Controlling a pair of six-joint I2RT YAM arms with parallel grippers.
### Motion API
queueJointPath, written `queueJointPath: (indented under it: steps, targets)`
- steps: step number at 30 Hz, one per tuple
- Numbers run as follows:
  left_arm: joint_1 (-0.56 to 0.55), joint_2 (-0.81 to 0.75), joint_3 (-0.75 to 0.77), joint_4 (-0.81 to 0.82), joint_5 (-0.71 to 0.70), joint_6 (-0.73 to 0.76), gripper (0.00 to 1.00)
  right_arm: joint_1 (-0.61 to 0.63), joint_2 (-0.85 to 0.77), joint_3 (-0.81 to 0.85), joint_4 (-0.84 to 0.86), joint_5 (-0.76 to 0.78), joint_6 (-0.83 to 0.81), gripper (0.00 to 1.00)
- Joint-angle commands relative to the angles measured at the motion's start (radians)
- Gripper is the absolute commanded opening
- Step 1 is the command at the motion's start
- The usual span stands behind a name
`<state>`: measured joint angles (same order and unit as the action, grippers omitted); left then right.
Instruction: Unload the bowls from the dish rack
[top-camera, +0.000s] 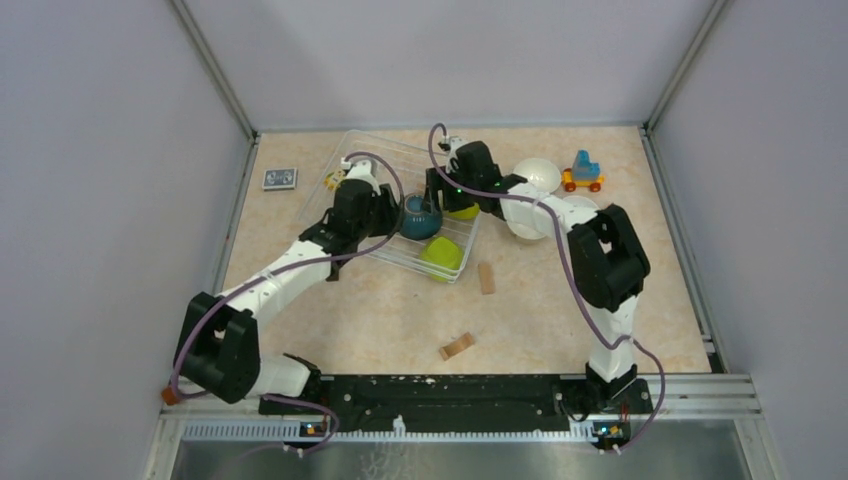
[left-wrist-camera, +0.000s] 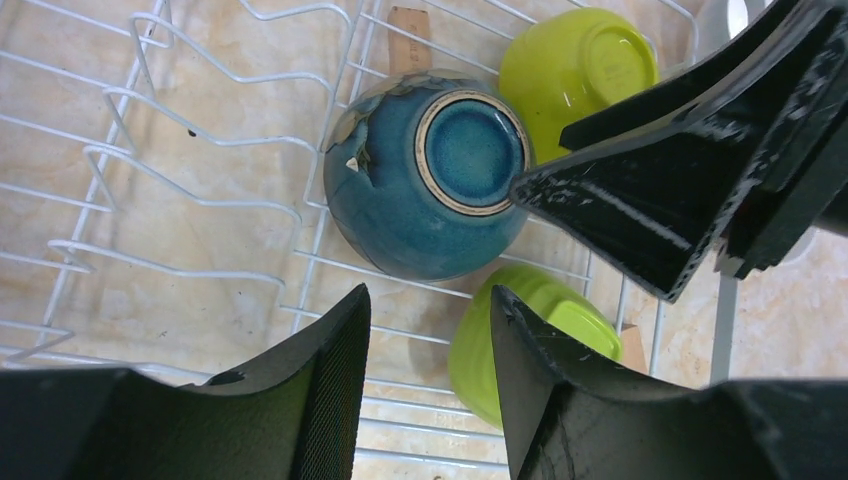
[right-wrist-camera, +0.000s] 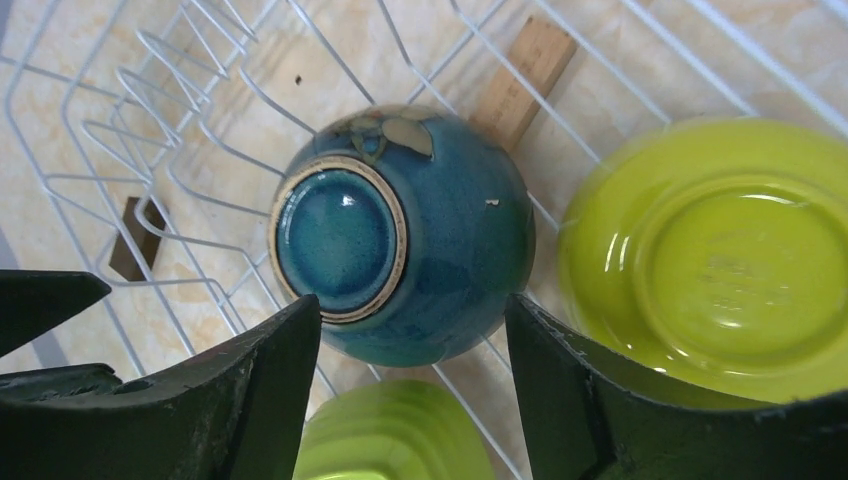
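Upturned dark teal bowl (right-wrist-camera: 400, 230) in the dish rack (top-camera: 385, 150) sits between the right gripper's (right-wrist-camera: 412, 305) spread fingertips. The left gripper (left-wrist-camera: 428, 295), also spread and empty, hovers just short of it.

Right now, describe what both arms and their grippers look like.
Both the left arm and right arm have white links with bulky black joint housings. A greyish-purple cable loops loosely along each. The left gripper and right gripper carry matte black wedge-shaped fingers, the left's inner face finely gridded. A small green light glows near the right wrist.
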<state>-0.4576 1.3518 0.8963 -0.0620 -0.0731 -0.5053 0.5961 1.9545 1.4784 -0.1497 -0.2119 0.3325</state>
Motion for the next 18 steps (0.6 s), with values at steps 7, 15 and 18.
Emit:
queueJointPath:
  steps: [7,15,18]
  targets:
    - [0.008,0.073,0.043,0.046,-0.027,-0.001,0.52,0.022,0.051,0.056,-0.073,0.084,-0.01,0.47]
    - [0.009,0.139,0.08,0.054,-0.011,-0.004,0.52,-0.029,0.041,-0.046,-0.023,0.004,0.059,0.25]
    - [0.013,0.16,0.098,0.083,0.014,-0.001,0.52,-0.056,0.022,-0.107,0.029,-0.042,0.098,0.24]
